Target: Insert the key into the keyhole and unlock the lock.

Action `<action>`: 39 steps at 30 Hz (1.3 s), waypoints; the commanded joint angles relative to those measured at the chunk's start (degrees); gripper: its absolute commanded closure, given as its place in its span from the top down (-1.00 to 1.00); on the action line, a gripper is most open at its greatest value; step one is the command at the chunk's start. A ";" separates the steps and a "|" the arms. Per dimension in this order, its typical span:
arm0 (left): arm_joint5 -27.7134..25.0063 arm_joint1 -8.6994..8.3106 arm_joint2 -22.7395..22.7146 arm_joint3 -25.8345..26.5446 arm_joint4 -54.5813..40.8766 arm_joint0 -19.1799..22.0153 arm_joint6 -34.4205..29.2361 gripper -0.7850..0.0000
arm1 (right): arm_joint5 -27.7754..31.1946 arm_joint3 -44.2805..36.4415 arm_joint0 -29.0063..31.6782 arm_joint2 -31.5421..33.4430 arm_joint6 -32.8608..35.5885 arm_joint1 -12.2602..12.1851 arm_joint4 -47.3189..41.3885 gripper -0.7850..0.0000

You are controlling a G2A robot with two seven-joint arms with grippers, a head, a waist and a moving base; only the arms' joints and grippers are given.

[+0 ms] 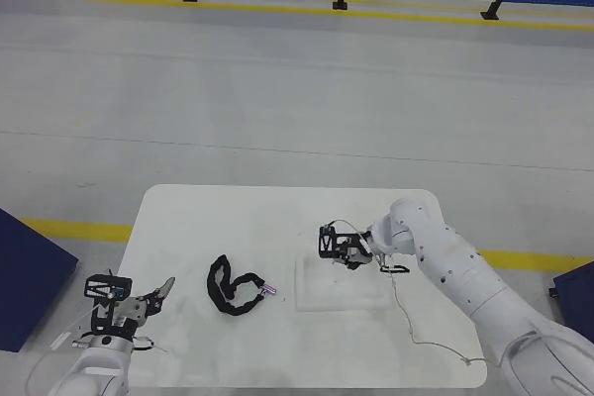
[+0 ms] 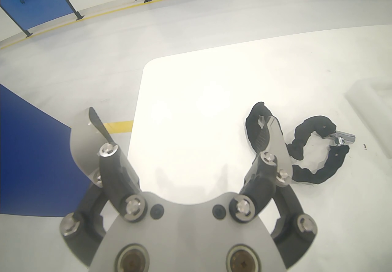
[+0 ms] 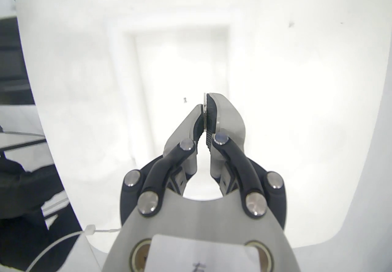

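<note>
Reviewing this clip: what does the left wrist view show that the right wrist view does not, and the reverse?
Left wrist view, not the right: the open left tool and the black chain lying curled on the table. Right wrist view, not the left: the right tool shut on a thin metal key, seen edge-on, over the recess of the white tray. Both: the white table, the tray and the silver lock end.
</note>
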State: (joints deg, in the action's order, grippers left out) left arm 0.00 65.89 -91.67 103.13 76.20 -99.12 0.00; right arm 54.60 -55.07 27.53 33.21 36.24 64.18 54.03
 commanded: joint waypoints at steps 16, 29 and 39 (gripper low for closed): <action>0.00 0.00 0.00 0.00 0.00 0.00 0.00 1.00 | -13.68 -2.58 17.97 24.38 27.12 -10.11 -67.39 -1.00; 0.00 0.00 0.00 0.00 0.00 0.00 0.00 1.00 | -20.19 -15.95 31.52 36.76 33.65 -15.31 -91.01 -1.00; -3.51 -0.44 -0.99 0.64 4.33 0.82 0.33 1.00 | -20.51 -17.42 32.62 37.54 33.96 -15.65 -92.41 -1.00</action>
State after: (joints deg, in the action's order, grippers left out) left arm -1.30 65.66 -92.32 103.34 78.11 -98.70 0.20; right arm 34.09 -72.49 60.15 70.75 70.20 48.52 -38.38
